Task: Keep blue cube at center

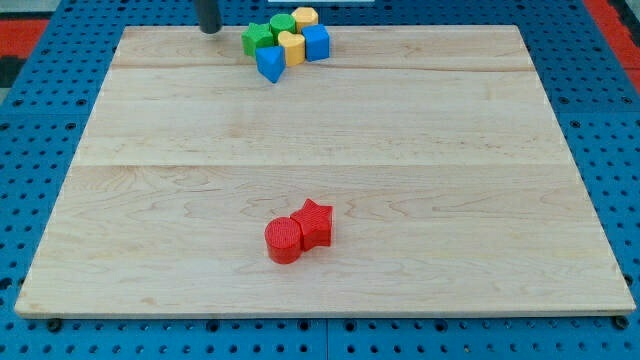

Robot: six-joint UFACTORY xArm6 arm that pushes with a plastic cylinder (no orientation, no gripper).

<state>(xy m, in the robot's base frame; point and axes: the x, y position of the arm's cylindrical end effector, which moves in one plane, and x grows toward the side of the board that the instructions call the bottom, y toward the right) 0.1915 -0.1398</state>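
Observation:
The blue cube point(316, 42) sits near the board's top edge, at the right side of a tight cluster. The cluster also holds a yellow block point(305, 16) above it, a yellow block point(291, 47) to its left, a green cylinder point(281, 26), a green star-like block point(257, 39) and a blue wedge-shaped block point(270, 64) at the lower left. My tip point(210, 30) is at the view's top, left of the cluster, a short gap from the green star-like block, touching nothing.
A red cylinder point(283, 241) and a red star block point(314, 222) lie touching each other below the board's middle. The wooden board point(320, 150) lies on a blue pegboard surface point(40, 100).

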